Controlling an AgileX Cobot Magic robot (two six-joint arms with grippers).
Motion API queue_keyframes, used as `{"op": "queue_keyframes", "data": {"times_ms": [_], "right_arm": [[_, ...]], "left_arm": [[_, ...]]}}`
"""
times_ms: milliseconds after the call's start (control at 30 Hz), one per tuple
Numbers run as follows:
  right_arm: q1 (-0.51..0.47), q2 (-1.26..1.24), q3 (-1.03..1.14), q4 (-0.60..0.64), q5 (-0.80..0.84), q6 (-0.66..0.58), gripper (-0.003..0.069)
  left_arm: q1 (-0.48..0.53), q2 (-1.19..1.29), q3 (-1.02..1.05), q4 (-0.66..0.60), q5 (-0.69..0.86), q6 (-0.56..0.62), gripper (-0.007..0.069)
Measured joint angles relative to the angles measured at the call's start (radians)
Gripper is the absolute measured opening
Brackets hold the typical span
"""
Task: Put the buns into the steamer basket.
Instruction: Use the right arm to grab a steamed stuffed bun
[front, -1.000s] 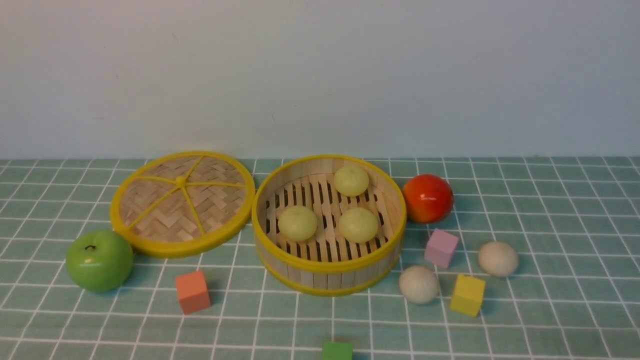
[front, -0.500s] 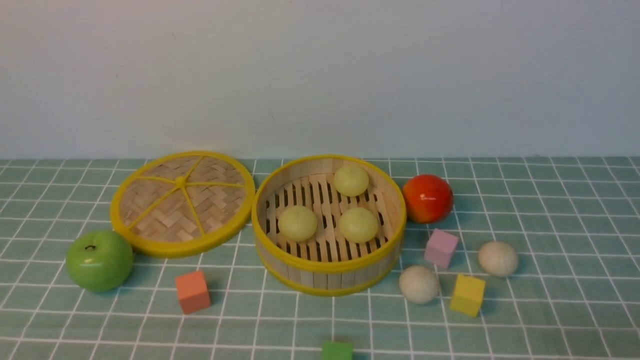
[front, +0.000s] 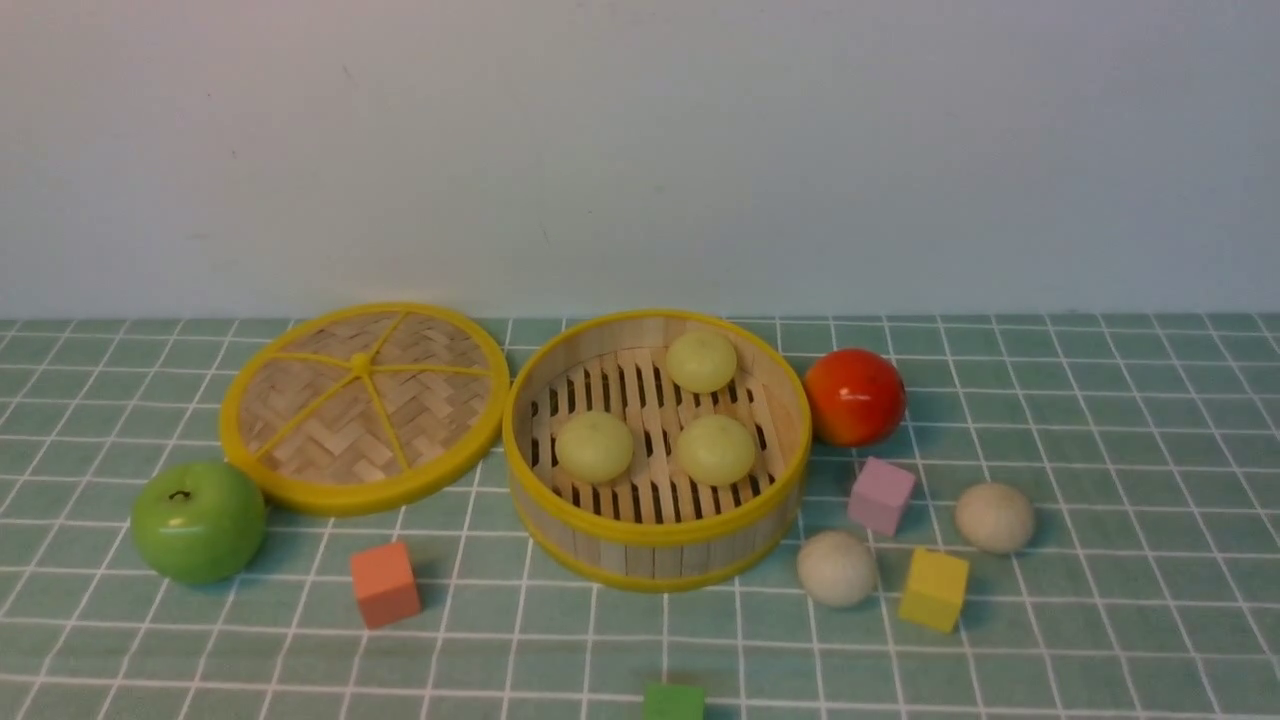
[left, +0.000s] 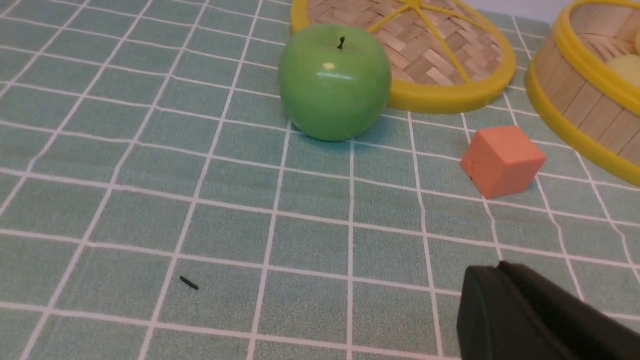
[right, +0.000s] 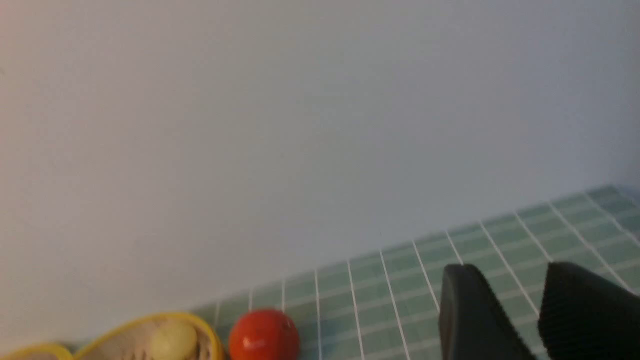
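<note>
Pale yellow-green buns (front: 715, 449), three matte balls, lying inside round bamboo steamer basket (front: 655, 531) with yellow rims, two off-white buns (front: 837, 568) on green checked cloth (front: 1100, 420) at its four o'clock, left gripper (left: 498, 266) clenched on nothing, right gripper (right: 510, 270) released, empty.

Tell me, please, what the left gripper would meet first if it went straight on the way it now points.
Probably the orange cube, lying nearly in line ahead of the shut left gripper; depth is unclear, so it might slip past.
</note>
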Motion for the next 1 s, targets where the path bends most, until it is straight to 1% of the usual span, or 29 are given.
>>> {"op": "queue_keyframes", "data": {"times_ms": [67, 133, 167, 233, 267, 333, 367, 433, 467, 500, 533, 567, 600, 633, 667, 767, 900, 1000], "right_arm": [[0.000, 0.129, -0.068, -0.007, 0.086, -0.013, 0.0239], [0.000, 0.270, -0.102, -0.007, 0.119, -0.036, 0.0239], [0.000, 0.297, -0.105, -0.006, 0.119, -0.037, 0.0239], [0.000, 0.447, -0.109, 0.052, 0.101, -0.053, 0.0239], [0.000, 0.543, -0.116, 0.102, 0.094, -0.074, 0.0239], [0.006, 0.611, -0.129, 0.150, 0.099, -0.120, 0.0239], [0.029, 0.729, -0.174, 0.207, 0.118, -0.204, 0.0239], [0.062, 0.844, -0.246, 0.266, 0.154, -0.303, 0.0239], [0.066, 0.856, -0.255, 0.266, 0.159, -0.303, 0.0239], [0.101, 0.971, -0.345, 0.289, 0.201, -0.354, 0.0239], [0.120, 1.033, -0.398, 0.289, 0.229, -0.361, 0.0239], [0.123, 1.046, -0.409, 0.289, 0.229, -0.361, 0.0239], [0.150, 1.147, -0.495, 0.278, 0.266, -0.350, 0.0239], [0.161, 1.197, -0.538, 0.263, 0.286, -0.333, 0.0239], [0.180, 1.269, -0.609, 0.227, 0.324, -0.292, 0.0239], [0.210, 1.421, -0.732, 0.134, 0.402, -0.191, 0.0239], [0.233, 1.517, -0.821, 0.027, 0.469, -0.080, 0.0239], [0.240, 1.536, -0.839, -0.012, 0.481, -0.039, 0.0239]], "left_arm": [[0.000, 0.000, 0.000, 0.000, 0.000, 0.000, 0.0025], [0.000, 0.000, 0.000, 0.000, 0.000, 0.000, 0.0027], [0.000, 0.000, 0.000, 0.000, 0.000, 0.000, 0.0028], [0.000, 0.000, 0.000, 0.000, 0.000, 0.000, 0.0030], [0.000, 0.000, 0.000, 0.000, 0.000, 0.000, 0.0033], [0.000, 0.000, 0.000, 0.000, 0.000, 0.000, 0.0035], [0.000, 0.000, 0.000, 0.000, 0.000, 0.000, 0.0038], [0.000, 0.000, 0.000, 0.000, 0.000, 0.000, 0.0039], [0.000, 0.000, 0.000, 0.000, 0.000, 0.000, 0.0039], [0.000, 0.000, 0.000, 0.000, 0.000, 0.000, 0.0039], [0.000, 0.000, 0.000, 0.000, 0.000, 0.000, 0.0039], [0.000, 0.000, 0.000, 0.000, 0.000, 0.000, 0.0039], [0.000, 0.000, 0.000, 0.000, 0.000, 0.000, 0.0039], [0.000, 0.000, 0.000, 0.000, 0.000, 0.000, 0.0039], [0.000, 0.000, 0.000, 0.000, 0.000, 0.000, 0.0039], [0.000, 0.000, 0.000, 0.000, 0.000, 0.000, 0.0039], [0.000, 0.000, 0.000, 0.000, 0.000, 0.000, 0.0039], [0.000, 0.000, 0.000, 0.000, 0.000, 0.001, 0.0039]]}}
